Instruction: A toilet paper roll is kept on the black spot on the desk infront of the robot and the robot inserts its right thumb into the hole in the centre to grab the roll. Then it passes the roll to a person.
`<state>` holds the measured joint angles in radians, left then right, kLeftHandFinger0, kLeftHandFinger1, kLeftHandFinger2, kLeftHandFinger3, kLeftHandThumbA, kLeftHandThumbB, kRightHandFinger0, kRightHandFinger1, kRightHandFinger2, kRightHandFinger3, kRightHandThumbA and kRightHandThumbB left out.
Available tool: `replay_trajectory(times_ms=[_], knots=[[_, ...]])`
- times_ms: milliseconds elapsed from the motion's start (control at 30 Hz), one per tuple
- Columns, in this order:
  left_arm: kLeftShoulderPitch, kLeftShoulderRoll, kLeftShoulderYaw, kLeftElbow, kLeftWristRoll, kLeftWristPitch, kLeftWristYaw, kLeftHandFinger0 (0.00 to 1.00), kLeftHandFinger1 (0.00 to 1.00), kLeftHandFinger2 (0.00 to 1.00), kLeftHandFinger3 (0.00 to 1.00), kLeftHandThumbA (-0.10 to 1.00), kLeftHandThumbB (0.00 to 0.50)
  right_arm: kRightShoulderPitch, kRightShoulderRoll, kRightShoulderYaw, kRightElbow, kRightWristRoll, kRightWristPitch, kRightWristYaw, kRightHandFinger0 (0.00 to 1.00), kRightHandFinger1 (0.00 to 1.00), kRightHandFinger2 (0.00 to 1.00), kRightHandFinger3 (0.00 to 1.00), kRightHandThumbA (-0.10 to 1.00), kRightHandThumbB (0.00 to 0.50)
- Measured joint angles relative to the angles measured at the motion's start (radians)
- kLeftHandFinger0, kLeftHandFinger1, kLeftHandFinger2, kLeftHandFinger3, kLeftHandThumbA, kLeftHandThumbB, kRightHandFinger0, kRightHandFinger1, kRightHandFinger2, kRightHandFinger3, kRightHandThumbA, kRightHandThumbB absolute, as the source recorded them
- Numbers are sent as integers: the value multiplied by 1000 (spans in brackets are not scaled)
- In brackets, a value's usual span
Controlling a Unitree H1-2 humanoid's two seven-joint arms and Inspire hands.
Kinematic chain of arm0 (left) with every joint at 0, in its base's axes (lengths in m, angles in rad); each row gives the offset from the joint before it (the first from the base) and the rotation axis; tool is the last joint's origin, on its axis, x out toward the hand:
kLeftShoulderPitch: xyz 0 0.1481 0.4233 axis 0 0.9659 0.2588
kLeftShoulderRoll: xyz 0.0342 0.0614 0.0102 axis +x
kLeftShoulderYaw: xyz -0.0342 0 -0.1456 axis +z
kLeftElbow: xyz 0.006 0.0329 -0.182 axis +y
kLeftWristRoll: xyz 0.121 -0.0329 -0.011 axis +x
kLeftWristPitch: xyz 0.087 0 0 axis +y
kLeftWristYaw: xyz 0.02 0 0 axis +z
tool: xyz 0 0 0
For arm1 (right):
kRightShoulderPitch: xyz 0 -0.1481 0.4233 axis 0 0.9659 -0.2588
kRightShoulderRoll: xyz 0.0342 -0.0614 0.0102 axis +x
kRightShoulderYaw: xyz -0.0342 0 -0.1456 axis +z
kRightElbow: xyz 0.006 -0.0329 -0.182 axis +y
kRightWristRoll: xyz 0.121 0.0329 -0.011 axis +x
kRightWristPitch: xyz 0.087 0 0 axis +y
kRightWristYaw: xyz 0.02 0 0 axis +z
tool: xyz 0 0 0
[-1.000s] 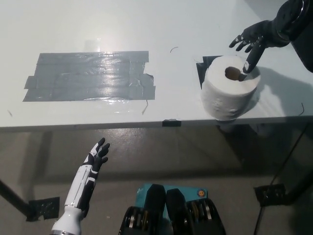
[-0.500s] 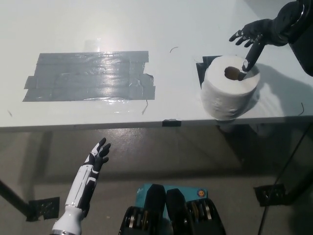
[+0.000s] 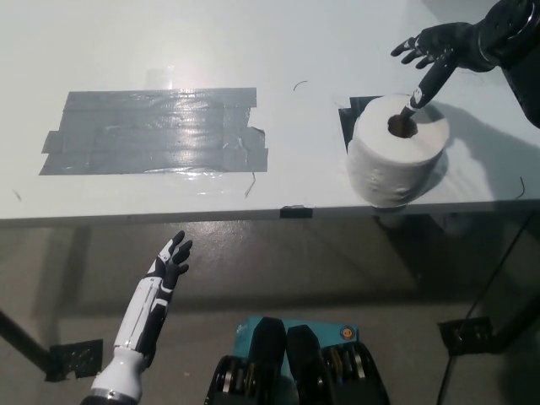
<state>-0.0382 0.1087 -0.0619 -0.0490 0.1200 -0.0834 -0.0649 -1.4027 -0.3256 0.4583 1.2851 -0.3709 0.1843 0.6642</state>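
Standing upright near the front edge of the white desk (image 3: 253, 51), the white toilet paper roll with a brown cardboard core (image 3: 396, 150) sits on a black taped spot (image 3: 348, 118), of which only a dark corner shows at the roll's left side. The black right robot hand (image 3: 434, 49) hovers above and just behind the roll, its fingers spread apart and pointing left, grasping nothing; its thumb reaches down so that the tip touches the rim of the roll's central hole, though how far it goes inside cannot be told. The black arm runs off the upper right corner of the view. To the left on the desk lies a wide patch of grey duct tape strips (image 3: 152, 131), well apart from the roll. The white left robot hand (image 3: 171, 261) rests below the desk edge at the lower left, fingers loosely spread and holding nothing, over the grey floor (image 3: 337, 270).
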Motion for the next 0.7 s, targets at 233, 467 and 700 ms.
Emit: replay_trajectory(times_ms=[233, 467, 700], knots=[[-9, 1, 0, 0, 5, 0, -2, 1000, 1000, 1000, 1000, 1000, 138, 0, 0, 0, 0, -1, 0, 0, 1000, 1000, 1000, 1000, 1000, 368], [-10, 1, -1, 0, 9, 0, -2, 1000, 1000, 1000, 1000, 1000, 142, 0, 4, 9, 7, -10, -4, -4, 1000, 1000, 1000, 1000, 1000, 442], [-11, 1, -1, 0, 10, 8, -3, 1000, 1000, 1000, 1000, 1000, 143, 18, 18, 14, 10, -21, -4, -17, 1000, 1000, 1000, 1000, 1000, 424]])
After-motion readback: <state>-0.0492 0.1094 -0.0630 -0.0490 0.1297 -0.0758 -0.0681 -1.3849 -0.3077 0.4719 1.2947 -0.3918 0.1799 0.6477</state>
